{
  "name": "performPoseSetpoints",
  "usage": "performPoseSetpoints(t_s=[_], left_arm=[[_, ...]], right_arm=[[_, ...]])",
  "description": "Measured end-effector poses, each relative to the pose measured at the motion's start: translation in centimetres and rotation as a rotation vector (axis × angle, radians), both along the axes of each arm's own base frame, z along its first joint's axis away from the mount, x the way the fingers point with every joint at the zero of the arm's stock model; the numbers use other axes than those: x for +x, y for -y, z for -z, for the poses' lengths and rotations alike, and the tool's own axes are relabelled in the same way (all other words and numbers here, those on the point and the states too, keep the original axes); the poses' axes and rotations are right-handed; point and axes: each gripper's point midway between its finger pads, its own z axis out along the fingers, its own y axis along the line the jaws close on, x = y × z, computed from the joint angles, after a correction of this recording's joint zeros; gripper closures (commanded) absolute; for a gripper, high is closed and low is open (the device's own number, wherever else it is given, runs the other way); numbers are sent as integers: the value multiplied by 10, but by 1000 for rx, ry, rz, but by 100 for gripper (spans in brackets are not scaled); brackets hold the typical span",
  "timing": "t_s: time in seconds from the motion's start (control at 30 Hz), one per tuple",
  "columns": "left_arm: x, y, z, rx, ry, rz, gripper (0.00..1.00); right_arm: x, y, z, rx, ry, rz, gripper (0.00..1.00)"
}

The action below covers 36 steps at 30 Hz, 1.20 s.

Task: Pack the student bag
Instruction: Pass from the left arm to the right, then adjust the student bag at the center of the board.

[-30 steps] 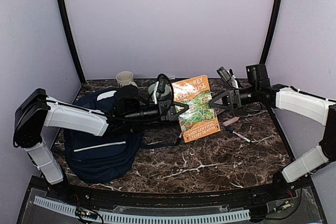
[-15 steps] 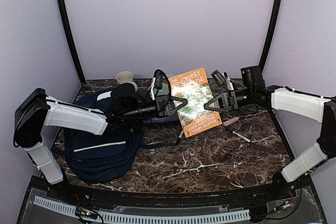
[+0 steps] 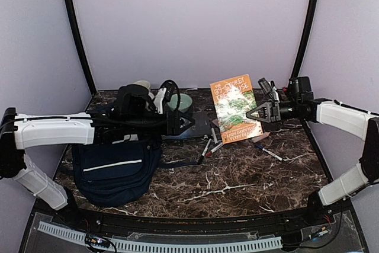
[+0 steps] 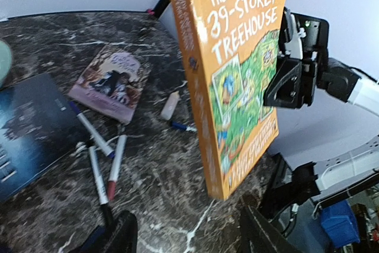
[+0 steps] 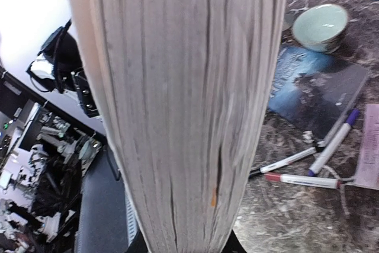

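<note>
The student bag (image 3: 112, 170), navy blue with a thin white stripe, lies at the front left of the table. An orange paperback (image 3: 235, 108) stands upright above the back right, with my right gripper (image 3: 259, 112) shut on its page edge. In the left wrist view the orange paperback (image 4: 237, 81) shows its cover, the right gripper (image 4: 290, 81) clamped on its far side. The paperback's pages (image 5: 177, 105) fill the right wrist view. My left gripper (image 3: 185, 124) is open and holds nothing, well left of the book, its fingertips (image 4: 121, 235) over bare marble.
A dark blue book (image 3: 198, 125) lies mid-table with several markers (image 3: 210, 143) beside it. A small pink book (image 4: 112, 81), an eraser (image 3: 259, 137) and a pen (image 3: 269, 152) lie to the right. A green bowl (image 3: 180, 102) and a mug (image 3: 142, 85) stand at the back.
My left gripper opened, let go of the orange book and drew back left. My right gripper closed on the book and carried it rightward, upright.
</note>
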Motion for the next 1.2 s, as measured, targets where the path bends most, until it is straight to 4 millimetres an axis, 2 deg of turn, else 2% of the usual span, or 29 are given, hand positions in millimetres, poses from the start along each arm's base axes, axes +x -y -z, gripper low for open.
performPoseSetpoints(t_s=[0.07, 0.13, 0.2, 0.3, 0.37, 0.43, 0.47, 0.53, 0.6, 0.7, 0.77, 0.87, 0.93, 1.07, 1.2], left_arm=[[-5, -19, 1, 97, -9, -32, 40], [-14, -41, 6, 206, -32, -60, 42], [-26, -61, 16, 311, -73, -75, 43], [-58, -88, 33, 476, -151, -56, 45], [-81, -105, 43, 583, -204, -32, 53], [-99, -121, 51, 677, -246, -16, 67], [-106, -130, 55, 727, -266, -11, 70], [-117, -145, 64, 829, -296, 3, 69], [-124, -156, 75, 939, -319, 19, 63], [-129, -165, 93, 1099, -326, 47, 61], [-131, -168, 106, 1198, -323, 75, 71], [-134, -170, 122, 1304, -310, 124, 77], [-135, -169, 133, 1367, -295, 172, 74], [-135, -169, 140, 1407, -278, 213, 61], [-132, -171, 149, 1458, -258, 234, 58]], right_arm=[[10, 17, 8, -35, 35, 52, 100], [12, 25, 19, -78, 48, 74, 100], [7, 27, 31, -107, 66, 73, 100], [-8, 32, 47, -143, 75, 88, 100], [-14, 34, 49, -156, 88, 96, 100], [-14, 35, 46, -161, 121, 100, 100], [-13, 35, 44, -160, 139, 101, 100], [-13, 35, 43, -163, 156, 103, 100], [-12, 36, 43, -166, 163, 103, 100], [-12, 36, 43, -166, 164, 103, 100], [-13, 36, 44, -167, 164, 103, 100], [-13, 36, 45, -169, 163, 102, 100], [-13, 36, 45, -169, 164, 102, 100], [-14, 36, 47, -171, 163, 102, 100], [-13, 36, 48, -173, 170, 101, 100]])
